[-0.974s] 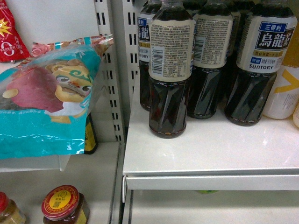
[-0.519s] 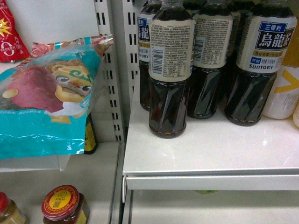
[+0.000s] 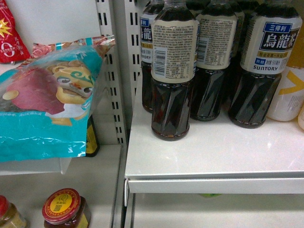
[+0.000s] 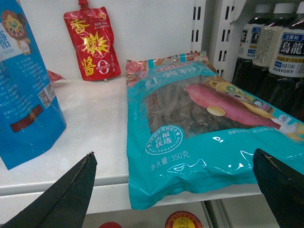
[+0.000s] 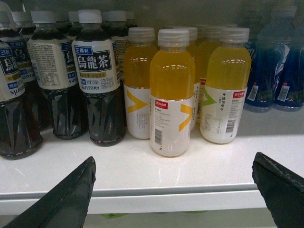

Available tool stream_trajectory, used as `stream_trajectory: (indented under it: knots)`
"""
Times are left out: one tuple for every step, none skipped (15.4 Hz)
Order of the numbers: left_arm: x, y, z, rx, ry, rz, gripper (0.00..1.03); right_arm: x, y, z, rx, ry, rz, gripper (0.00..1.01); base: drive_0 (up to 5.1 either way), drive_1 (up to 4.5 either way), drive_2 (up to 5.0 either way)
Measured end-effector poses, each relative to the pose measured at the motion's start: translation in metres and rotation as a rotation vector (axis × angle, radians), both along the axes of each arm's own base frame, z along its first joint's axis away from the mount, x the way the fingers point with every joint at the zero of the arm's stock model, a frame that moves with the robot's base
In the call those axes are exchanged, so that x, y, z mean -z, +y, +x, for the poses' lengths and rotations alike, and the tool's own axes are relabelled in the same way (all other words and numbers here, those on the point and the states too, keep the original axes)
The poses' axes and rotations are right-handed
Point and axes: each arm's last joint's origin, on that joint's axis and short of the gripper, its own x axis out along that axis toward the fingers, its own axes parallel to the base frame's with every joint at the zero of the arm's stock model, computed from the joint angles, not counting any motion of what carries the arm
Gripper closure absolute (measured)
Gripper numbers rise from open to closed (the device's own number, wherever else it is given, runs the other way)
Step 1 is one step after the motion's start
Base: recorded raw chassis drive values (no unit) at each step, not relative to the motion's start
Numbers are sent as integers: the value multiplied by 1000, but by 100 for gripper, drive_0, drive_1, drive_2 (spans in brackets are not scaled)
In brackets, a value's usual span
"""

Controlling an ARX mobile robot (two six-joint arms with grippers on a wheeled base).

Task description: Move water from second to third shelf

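Bottles fill the white shelf [image 5: 156, 173] in front of the right gripper [image 5: 173, 190], whose two dark fingers stand spread wide at the bottom corners of its wrist view with nothing between them; dark tea bottles [image 5: 97, 76] stand at the left, yellow drink bottles [image 5: 172, 92] in the middle, and blue bottles [image 5: 266, 66] at the far right, dim and partly blurred; those blue ones may be the water, though I cannot tell for certain, and no plainly clear water bottle shows in any view; which shelf counts as second or third cannot be read either. The left gripper [image 4: 175, 190] is likewise spread and holds nothing, hanging before a teal snack bag [image 4: 204, 128] that lies flat on the neighbouring shelf, with a red pouch [image 4: 92, 42] leaning at the back wall. With both grippers bare, the scene fits either a bottle yet to be picked or one already set down elsewhere; the pictures do not settle which.
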Motion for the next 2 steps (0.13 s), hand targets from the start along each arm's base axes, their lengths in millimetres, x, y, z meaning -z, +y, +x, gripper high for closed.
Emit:
stream_trajectory:
  knots:
    - [0, 0, 0, 0, 0, 0, 5, 0, 0, 0, 0, 0, 0, 3, 0, 0, 0]
    - [0, 0, 0, 0, 0, 0, 5, 0, 0, 0, 0, 0, 0, 3, 0, 0, 0]
